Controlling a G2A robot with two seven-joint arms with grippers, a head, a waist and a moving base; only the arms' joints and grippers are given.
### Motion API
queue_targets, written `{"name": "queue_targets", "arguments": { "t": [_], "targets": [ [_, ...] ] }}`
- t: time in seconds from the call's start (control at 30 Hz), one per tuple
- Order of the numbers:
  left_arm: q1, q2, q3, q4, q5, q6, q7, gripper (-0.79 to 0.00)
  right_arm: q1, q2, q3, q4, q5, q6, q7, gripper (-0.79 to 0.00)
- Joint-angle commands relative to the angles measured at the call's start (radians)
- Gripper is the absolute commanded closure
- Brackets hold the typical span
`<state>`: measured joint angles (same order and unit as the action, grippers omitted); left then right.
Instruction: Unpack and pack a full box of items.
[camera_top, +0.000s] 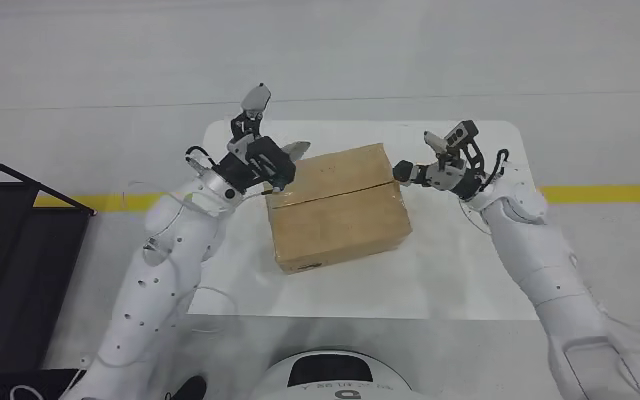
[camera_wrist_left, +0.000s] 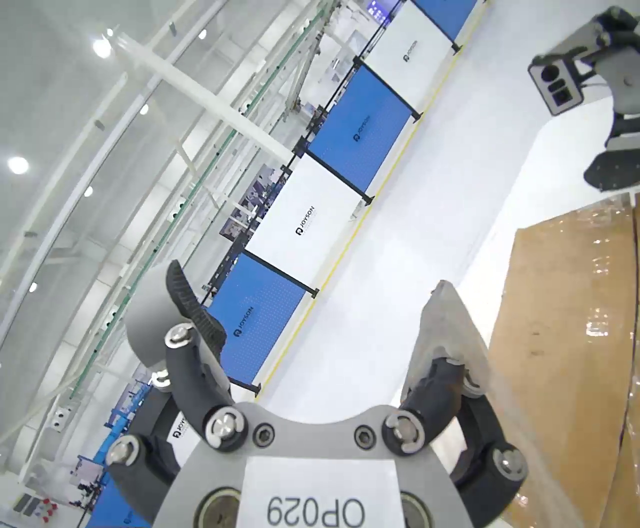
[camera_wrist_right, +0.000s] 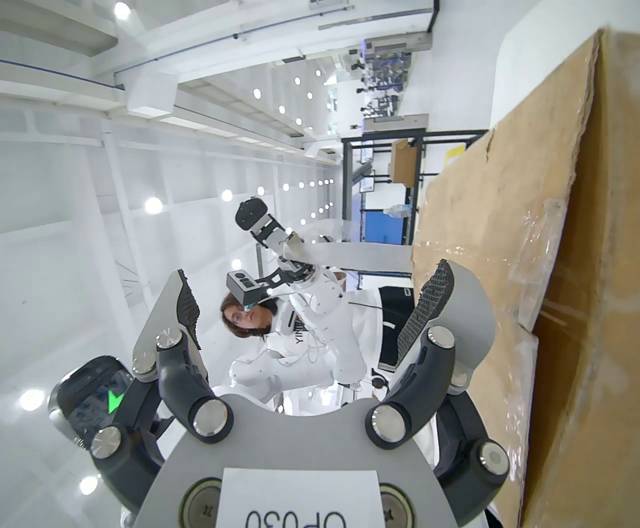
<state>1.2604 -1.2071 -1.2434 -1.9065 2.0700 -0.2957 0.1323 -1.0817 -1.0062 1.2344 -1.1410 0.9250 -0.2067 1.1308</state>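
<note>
Ribbed-pad L gripper (camera_wrist_left: 308, 279) & R gripper (camera_wrist_right: 312, 270), spread, flank taped cardboard box (camera_top: 338, 205).

White table (camera_top: 450, 275) on grey floor, yellow floor line (camera_top: 590, 192) beyond it, black rack (camera_top: 35, 270) at the left edge

Left hand (camera_wrist_left: 315, 310) fingers spread, right hand (camera_wrist_right: 310, 305) fingers spread, arms angled inward

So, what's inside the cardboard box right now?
Nothing inside shows. The cardboard box is closed on top, its flaps meeting along a seam, so any contents are covered.
</note>
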Motion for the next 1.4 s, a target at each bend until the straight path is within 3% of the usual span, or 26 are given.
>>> {"name": "queue_targets", "arguments": {
  "t": [0.0,0.2,0.43,0.57,0.67,0.77,0.83,1.03,1.17,1.37],
  "targets": [
    [-0.057,-0.005,0.034,0.013,0.004,-0.029,-0.017,-0.785,-0.032,0.009,0.057,-0.004,0.026,-0.013,0.010,-0.785],
    [-0.221,-0.030,0.145,0.099,-0.013,-0.077,-0.058,-0.785,-0.112,0.024,0.169,0.005,0.111,-0.036,0.044,-0.785],
    [-0.401,-0.074,0.292,0.263,-0.048,-0.078,-0.080,-0.785,-0.151,0.028,0.244,0.052,0.186,-0.038,0.068,-0.785],
    [-0.458,-0.101,0.328,0.318,-0.135,-0.012,-0.066,-0.785,-0.162,0.029,0.269,0.056,0.192,-0.030,0.080,-0.785],
    [-0.457,-0.112,0.304,0.296,-0.236,0.052,-0.054,-0.785,-0.160,0.029,0.266,0.031,0.165,-0.002,0.078,-0.785],
    [-0.392,-0.101,0.230,0.216,-0.281,0.089,-0.039,-0.785,-0.145,0.027,0.242,-0.014,0.104,0.028,0.051,-0.785],
    [-0.308,-0.083,0.146,0.144,-0.265,0.107,-0.030,-0.785,-0.129,0.023,0.218,-0.045,0.077,0.057,0.047,-0.785],
    [0.063,-0.032,-0.155,-0.049,-0.266,0.134,0.037,-0.785,-0.060,0.007,0.106,-0.128,-0.054,0.124,0.008,-0.785],
    [0.272,-0.020,-0.293,-0.063,-0.312,0.168,0.113,-0.785,-0.017,-0.007,0.027,-0.175,-0.141,0.151,-0.038,-0.785],
    [0.434,-0.021,-0.346,-0.003,-0.391,0.225,0.227,-0.785,0.034,-0.019,-0.071,-0.194,-0.331,0.158,-0.071,-0.785]
  ]
}}
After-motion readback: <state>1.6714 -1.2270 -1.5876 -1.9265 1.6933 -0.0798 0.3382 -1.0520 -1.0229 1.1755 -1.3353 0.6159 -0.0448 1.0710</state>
